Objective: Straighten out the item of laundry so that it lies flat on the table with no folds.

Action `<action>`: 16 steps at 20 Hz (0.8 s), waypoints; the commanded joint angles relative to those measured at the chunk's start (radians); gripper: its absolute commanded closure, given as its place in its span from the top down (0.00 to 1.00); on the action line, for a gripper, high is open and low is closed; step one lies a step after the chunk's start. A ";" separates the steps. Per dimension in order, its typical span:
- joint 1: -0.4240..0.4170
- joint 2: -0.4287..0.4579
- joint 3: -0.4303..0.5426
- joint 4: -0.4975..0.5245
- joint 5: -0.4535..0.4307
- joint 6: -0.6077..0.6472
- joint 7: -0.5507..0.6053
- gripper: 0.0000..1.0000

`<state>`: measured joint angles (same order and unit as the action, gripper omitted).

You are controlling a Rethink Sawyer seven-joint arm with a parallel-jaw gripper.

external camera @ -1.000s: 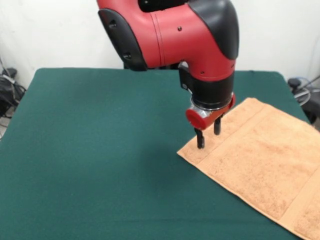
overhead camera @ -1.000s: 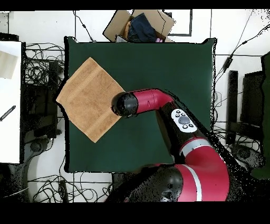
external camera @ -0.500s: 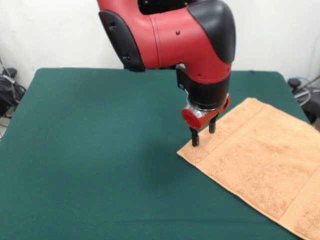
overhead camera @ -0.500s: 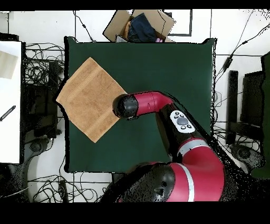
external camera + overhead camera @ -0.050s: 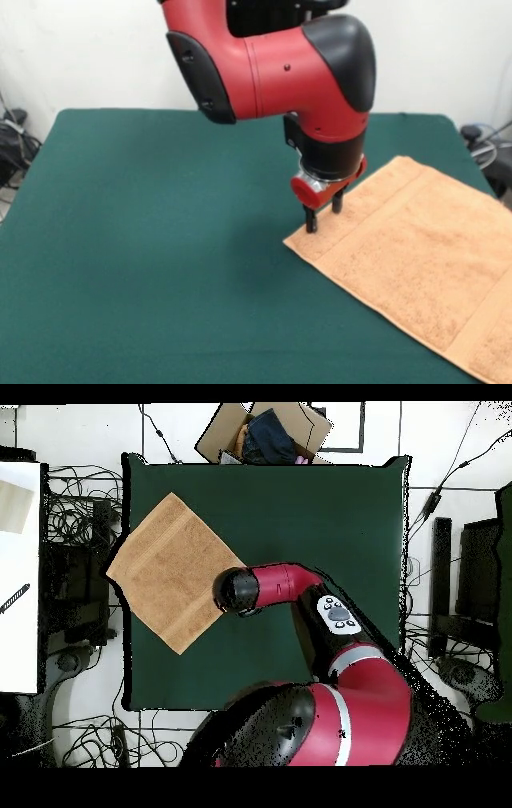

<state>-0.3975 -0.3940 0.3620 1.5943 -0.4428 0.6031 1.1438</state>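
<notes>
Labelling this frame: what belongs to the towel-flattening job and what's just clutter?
Job:
- towel, spread flat, one corner past the table's edge
- table
- gripper, open, over the towel's corner

Clutter:
- cardboard box beyond the table
- cables on the floor
- white surface beside the table

Towel (image 5: 416,264): peach-orange terry cloth, looped and rough over most of its face; a flatter, smoother woven band runs near the hemmed edges. Matt all over.
Tabletop (image 5: 160,240): dark green felt-like cloth, matt, with a fine even nap and no sheen.
Arm (image 5: 280,64): smooth moulded shells in red and black that look like plastic, semi-gloss, with soft highlights on the curves.
Gripper (image 5: 322,213): a glossy red rounded part above dark matt jaws; their material cannot be told.
Box (image 5: 265,431): brown cardboard, matt.
</notes>
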 commanded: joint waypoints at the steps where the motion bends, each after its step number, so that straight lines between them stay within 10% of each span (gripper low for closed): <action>1: 0.046 0.100 -0.076 0.007 0.016 -0.093 0.273 1.00; 16: 0.052 0.117 -0.105 -0.008 0.066 -0.074 0.213 1.00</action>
<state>-0.3532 -0.3971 0.3037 1.5937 -0.3894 0.5692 1.1446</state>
